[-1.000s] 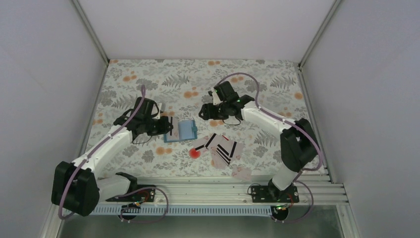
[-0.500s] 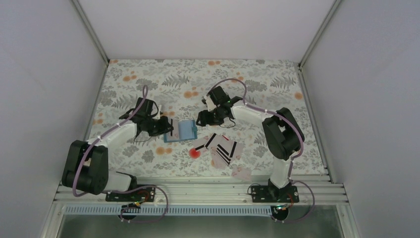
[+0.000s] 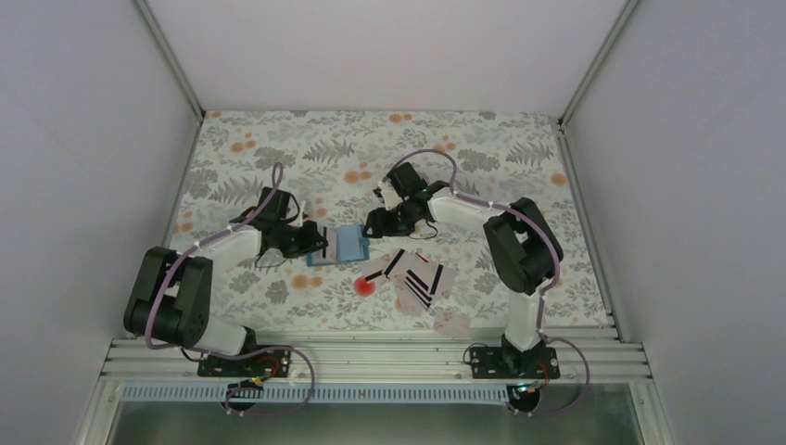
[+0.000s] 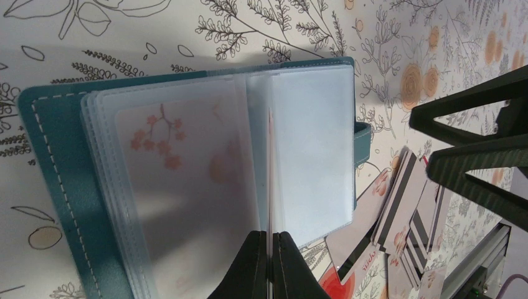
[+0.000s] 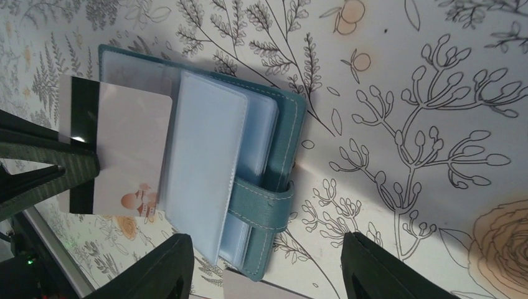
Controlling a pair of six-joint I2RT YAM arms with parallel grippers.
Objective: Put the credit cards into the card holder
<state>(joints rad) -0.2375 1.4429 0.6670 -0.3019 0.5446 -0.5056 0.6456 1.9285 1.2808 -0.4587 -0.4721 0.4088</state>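
Note:
The blue card holder [image 3: 350,243] lies open on the flowered mat, its clear sleeves showing. My left gripper [image 3: 320,243] is shut on a pale credit card with a black stripe [image 5: 127,143]. In the left wrist view this card [image 4: 271,174] stands edge-on above the holder's sleeves [image 4: 187,187], pinched in my left gripper [image 4: 271,235]. The card's far edge is not yet under a clear sleeve. My right gripper [image 5: 264,240] is open and straddles the holder's tab end [image 5: 264,202] without touching it. More credit cards [image 3: 417,275] lie in a loose pile to the right.
A round red spot [image 3: 364,286] marks the mat just in front of the holder, beside the card pile [image 4: 408,230]. One more pale card [image 3: 452,323] lies near the front rail. White walls close in the mat on three sides.
My right gripper has moved left to the holder and its jaws have narrowed a little. My left gripper keeps the card at the holder; the left arm's elbow has swung back.

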